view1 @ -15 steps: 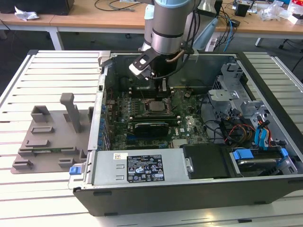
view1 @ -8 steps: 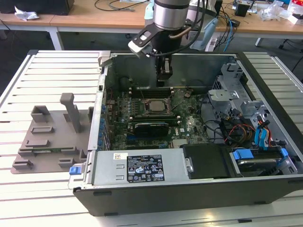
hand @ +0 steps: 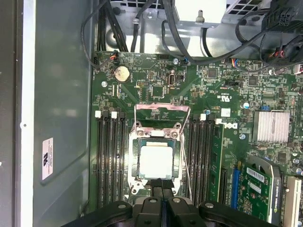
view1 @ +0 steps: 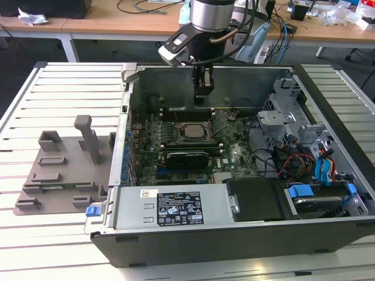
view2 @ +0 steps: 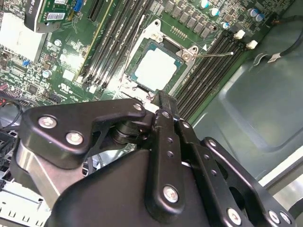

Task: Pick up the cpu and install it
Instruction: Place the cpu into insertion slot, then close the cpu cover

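Note:
The cpu, a flat square chip with a pale silver top, lies flat inside the socket frame on the green motherboard. The socket's metal load plate stands swung open beside it. My gripper hangs above the board near one edge of the socket, clear of the chip. Its black fingers are shut together with nothing between them.
The motherboard lies in an open computer case on a slatted white table. Black memory slots flank the socket. A graphics card sits near the middle of the exterior view, and cables and a drive cage crowd the exterior view's right. A grey plastic tray lies on the exterior view's left.

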